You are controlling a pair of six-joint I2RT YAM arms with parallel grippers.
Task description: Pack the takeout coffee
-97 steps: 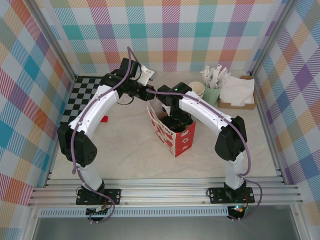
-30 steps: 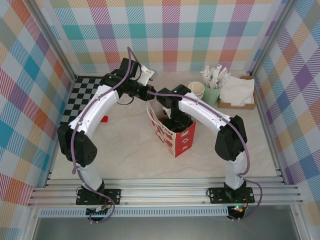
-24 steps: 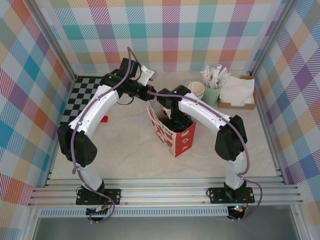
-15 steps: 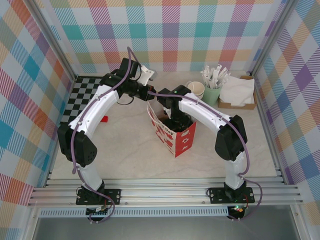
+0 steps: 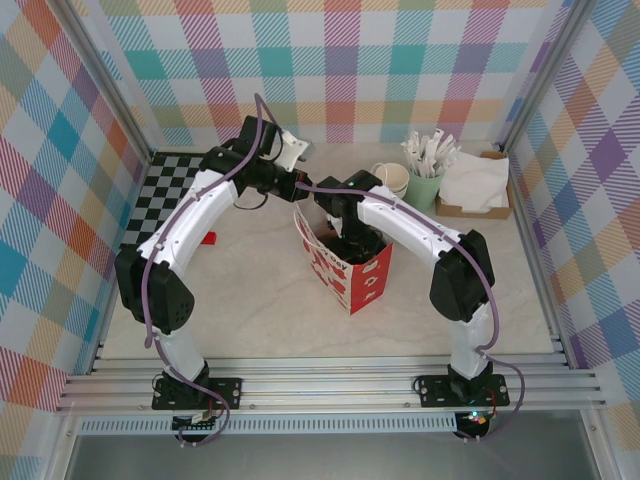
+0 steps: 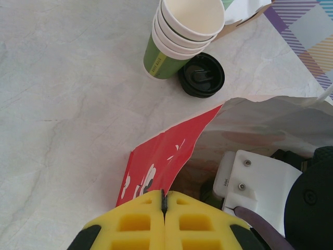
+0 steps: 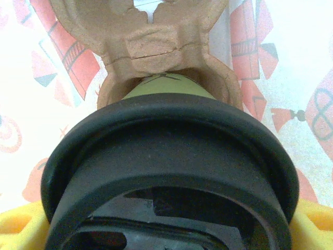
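Right jaws pinch the takeout coffee (image 7: 166, 130), base pointing into the carrier (image 7: 156, 47); left jaws pinch the bag (image 6: 166, 156).

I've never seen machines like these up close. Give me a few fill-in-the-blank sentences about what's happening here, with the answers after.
1. The left end effector is shut on the rim of the red-and-white paper ____.
2. The takeout coffee, gripped by the right end effector, wears a round lid coloured ____.
3. The stacked lidless cups on the table are white inside and ____ outside.
Missing words: bag; black; green.
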